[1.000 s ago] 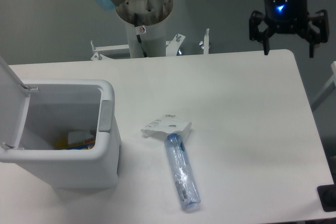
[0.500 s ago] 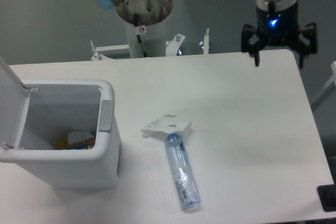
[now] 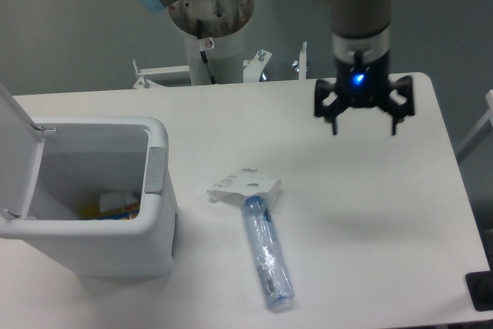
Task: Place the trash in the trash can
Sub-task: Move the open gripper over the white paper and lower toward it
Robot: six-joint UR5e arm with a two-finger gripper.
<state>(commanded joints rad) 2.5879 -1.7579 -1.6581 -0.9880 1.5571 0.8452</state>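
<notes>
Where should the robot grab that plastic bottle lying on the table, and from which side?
Probably mid-body on the plastic bottle, coming straight down with the jaws spanning its narrow width. It lies flat, and its upper end touches the paper wrapper, so the middle is freest.

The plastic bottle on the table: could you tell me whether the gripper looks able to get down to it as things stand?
Probably yes. The gripper hangs open and empty above the table, the plastic bottle lies uncovered, and only the paper wrapper touches its far end.

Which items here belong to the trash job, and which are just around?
Job:
paper wrapper
plastic bottle
trash can, lid open
claw, open, empty

Just around:
table
items already in the can
</notes>
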